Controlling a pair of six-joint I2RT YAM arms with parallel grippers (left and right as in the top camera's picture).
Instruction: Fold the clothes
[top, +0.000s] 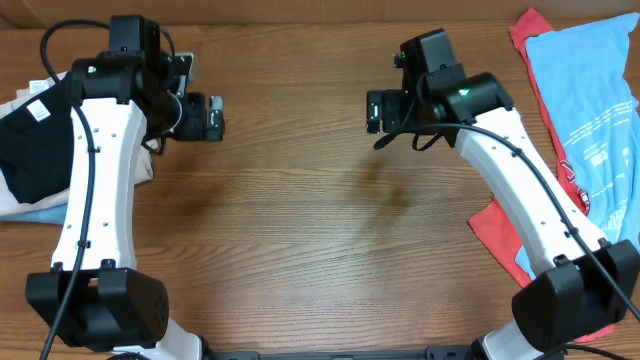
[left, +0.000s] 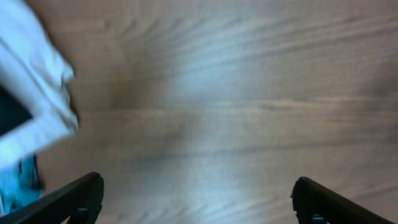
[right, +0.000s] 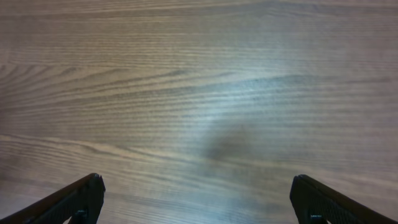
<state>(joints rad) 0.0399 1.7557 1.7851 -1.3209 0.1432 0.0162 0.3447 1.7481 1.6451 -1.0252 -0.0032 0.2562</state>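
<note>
A stack of folded clothes lies at the table's left edge: a black garment (top: 30, 150) on white cloth (top: 20, 100) over a light blue piece (top: 35, 213). A pile of unfolded clothes lies at the right: a light blue shirt (top: 595, 110) over a red garment (top: 500, 235). My left gripper (top: 212, 118) is open and empty above bare wood, just right of the folded stack; white cloth (left: 31, 93) shows at the left of its wrist view. My right gripper (top: 372, 110) is open and empty above bare wood, left of the unfolded pile.
The wooden table (top: 300, 220) spans the whole view. Both arm bases stand at the front edge. The right arm crosses over the red garment.
</note>
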